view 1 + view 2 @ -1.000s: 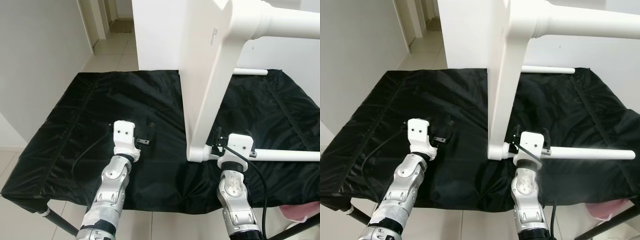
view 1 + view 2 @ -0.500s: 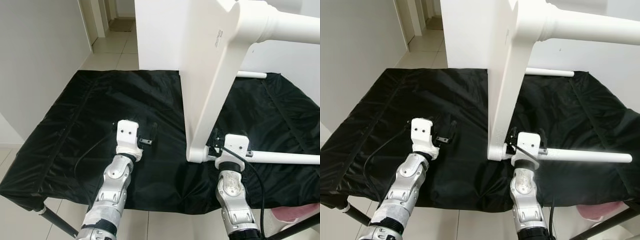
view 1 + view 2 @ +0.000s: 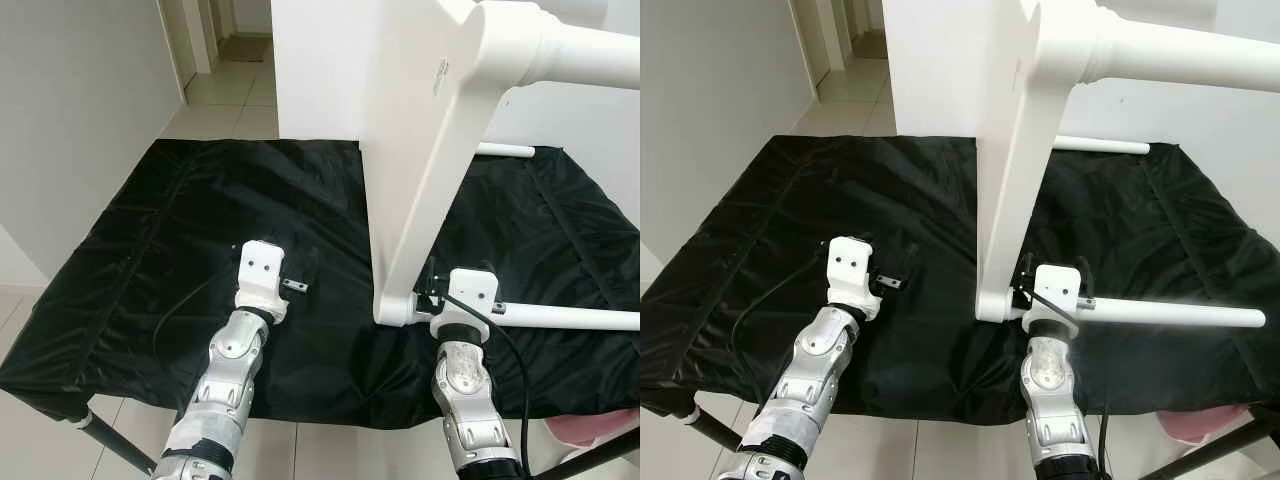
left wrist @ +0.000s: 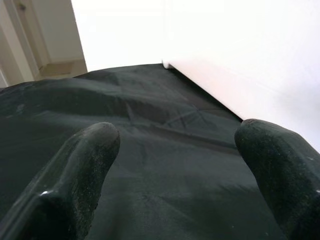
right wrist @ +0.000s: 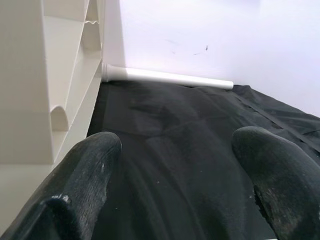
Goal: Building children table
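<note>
The white tabletop (image 3: 400,150) stands on its edge on a black cloth (image 3: 150,250). One white leg (image 3: 580,55) sticks out to the right from its top corner, a second leg (image 3: 570,316) from its bottom corner, low over the cloth. A third leg (image 5: 170,77) shows at the far end by the wall. My left gripper (image 3: 297,268) hovers over the cloth left of the panel, open and holding nothing (image 4: 180,140). My right gripper (image 3: 436,282) is open beside the panel's bottom corner, just over the lower leg's root, with the ribbed underside (image 5: 60,75) close by.
The cloth covers a low stand with black tube legs (image 3: 110,440). A white wall rises on the left, and a tiled hallway (image 3: 235,90) opens behind. Something pink (image 3: 600,430) lies on the floor at the near right.
The view has shifted a little. My left gripper has edged slightly right, toward the panel. The right gripper stays by the bottom corner.
</note>
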Controlling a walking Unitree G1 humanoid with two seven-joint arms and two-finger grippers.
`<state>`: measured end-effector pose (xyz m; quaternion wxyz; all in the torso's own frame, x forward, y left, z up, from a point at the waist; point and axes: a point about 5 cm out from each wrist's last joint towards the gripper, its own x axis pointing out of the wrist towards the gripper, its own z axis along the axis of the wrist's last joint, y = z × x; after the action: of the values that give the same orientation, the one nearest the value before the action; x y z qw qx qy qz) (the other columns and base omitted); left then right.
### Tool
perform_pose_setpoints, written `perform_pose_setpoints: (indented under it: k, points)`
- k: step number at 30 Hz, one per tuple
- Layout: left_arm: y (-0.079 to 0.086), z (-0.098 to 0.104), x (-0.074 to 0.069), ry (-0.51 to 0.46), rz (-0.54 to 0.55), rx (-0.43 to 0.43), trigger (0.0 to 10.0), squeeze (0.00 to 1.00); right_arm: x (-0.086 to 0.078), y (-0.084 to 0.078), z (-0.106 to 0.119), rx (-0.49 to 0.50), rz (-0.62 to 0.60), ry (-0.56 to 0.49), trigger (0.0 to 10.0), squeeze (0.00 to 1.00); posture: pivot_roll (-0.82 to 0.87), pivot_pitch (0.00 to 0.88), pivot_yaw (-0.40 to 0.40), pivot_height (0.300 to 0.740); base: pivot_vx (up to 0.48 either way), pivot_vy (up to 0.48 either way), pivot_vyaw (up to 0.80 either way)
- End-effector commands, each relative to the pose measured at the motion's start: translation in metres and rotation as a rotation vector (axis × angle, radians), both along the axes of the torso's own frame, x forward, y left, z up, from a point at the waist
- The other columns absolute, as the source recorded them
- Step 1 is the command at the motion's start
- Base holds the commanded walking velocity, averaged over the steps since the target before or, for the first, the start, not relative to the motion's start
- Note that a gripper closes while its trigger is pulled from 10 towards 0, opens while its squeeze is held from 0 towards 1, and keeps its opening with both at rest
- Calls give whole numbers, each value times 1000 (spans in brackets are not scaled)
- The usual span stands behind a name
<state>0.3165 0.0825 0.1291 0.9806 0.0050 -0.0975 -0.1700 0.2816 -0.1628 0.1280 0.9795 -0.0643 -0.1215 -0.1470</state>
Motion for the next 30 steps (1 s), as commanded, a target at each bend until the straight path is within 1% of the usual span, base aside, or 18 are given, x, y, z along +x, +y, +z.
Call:
perform_pose_setpoints:
  k: [1, 3, 5, 10, 17, 18, 20, 21, 22, 23, 26, 30]
  points:
    - [5, -2, -1, 1, 78, 7, 10000, 0, -2, 1, -6, 20, 7, 20, 10000, 0, -81, 0, 50, 740, 0, 0, 0]
    - [8, 0, -2, -10, 74, 29, 10000, 0, -3, 3, -8, 42, 39, 33, 10000, 0, -82, 5, 51, 740, 0, 0, 0]
    - [10, 0, -3, -7, 74, 33, 10000, 0, -4, 6, -9, 47, 55, 45, 10000, 0, -83, 12, 51, 740, 0, 0, 0]
    - [16, 1, -5, 10, 78, 25, 10000, 0, -8, 14, -16, 59, 115, 83, 10000, 0, -84, 19, 55, 740, 0, 0, 0]
    - [17, 3, -6, 6, 82, 26, 10000, 0, -9, 17, -17, 67, 139, 91, 10000, 0, -79, 24, 57, 740, 0, 0, 0]
    - [18, 7, -6, -1, 90, 24, 10000, 0, -9, 20, -16, 91, 165, 97, 10000, 0, -77, 28, 58, 740, 0, 0, 0]
    - [18, 7, -6, -1, 90, 24, 10000, 0, -9, 20, -16, 91, 165, 97, 10000, 0, -77, 28, 58, 740, 0, 0, 0]
    - [20, 11, -6, -9, 95, 21, 10000, 0, -8, 25, -15, 130, 203, 104, 10000, 0, -72, 32, 57, 740, 0, 0, 0]
    - [20, 11, -6, -9, 95, 21, 10000, 0, -8, 25, -15, 130, 203, 104, 10000, 0, -72, 32, 57, 740, 0, 0, 0]
    - [21, 13, -6, -15, 98, 22, 10000, 0, -8, 30, -15, 161, 238, 111, 10000, 0, -69, 34, 55, 740, 0, 0, 0]
    - [22, 15, -7, -18, 99, 22, 10000, 0, -8, 33, -15, 188, 261, 121, 10000, 0, -64, 34, 51, 740, 0, 0, 0]
    - [22, 16, -11, -16, 95, 30, 10000, 0, -6, 41, -14, 239, 332, 140, 10000, 0, -56, 26, 42, 740, 0, 0, 0]
